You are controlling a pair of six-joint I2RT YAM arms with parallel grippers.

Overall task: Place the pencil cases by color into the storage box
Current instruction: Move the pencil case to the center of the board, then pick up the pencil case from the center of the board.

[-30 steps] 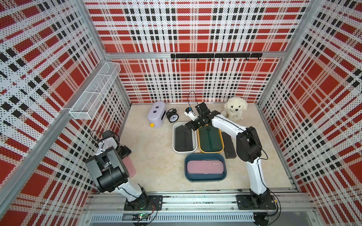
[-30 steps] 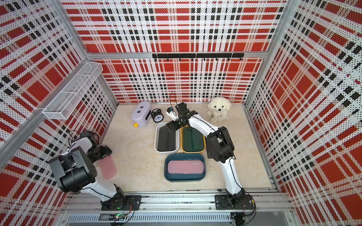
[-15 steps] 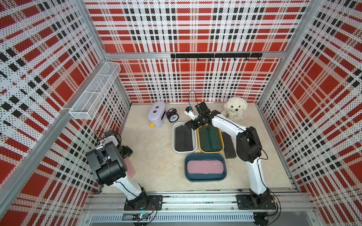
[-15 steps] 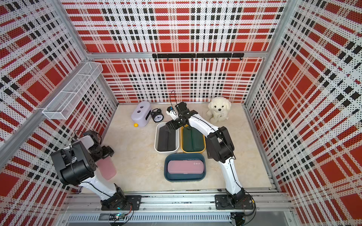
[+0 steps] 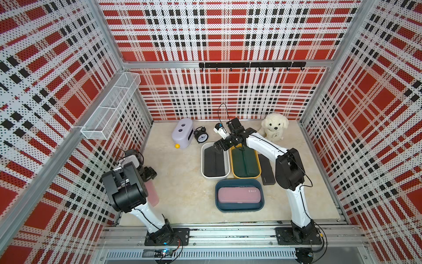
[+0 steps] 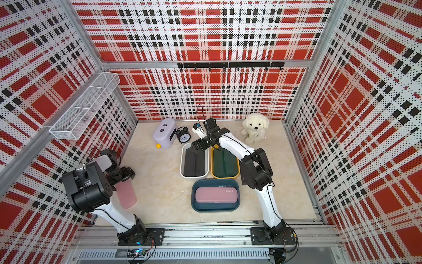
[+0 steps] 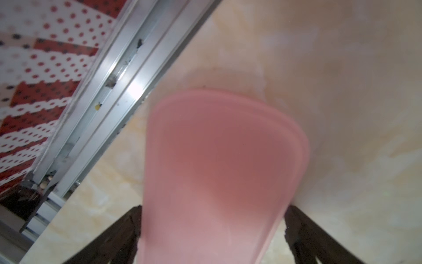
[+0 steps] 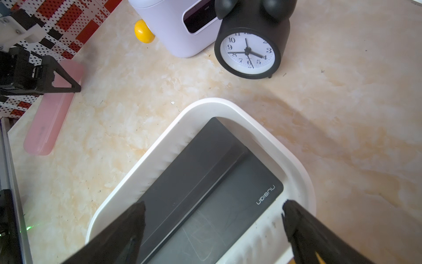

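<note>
Right gripper (image 8: 213, 204): jaws released above white bin (image 8: 196, 107); black pencil case (image 8: 239, 182) inside reads "nusign". Left gripper (image 7: 213, 208): jaws spread, straddling pink pencil case (image 7: 219, 155) lying on table (image 7: 342, 91).

The beige marbled tabletop (image 5: 182, 182) carries a lilac box (image 5: 182, 133), yellow ball (image 5: 177, 146), black alarm clock (image 5: 201, 135) and plush dog (image 5: 274, 126) along its far edge. A white bin (image 5: 202, 160) and a yellow bin (image 5: 259, 168) stand side by side mid-table, with a blue bin (image 5: 238, 207) nearer. A black pencil case (image 5: 266, 169) lies just right of the yellow bin, and a pink pencil case (image 5: 152, 193) lies at the left edge.
</note>
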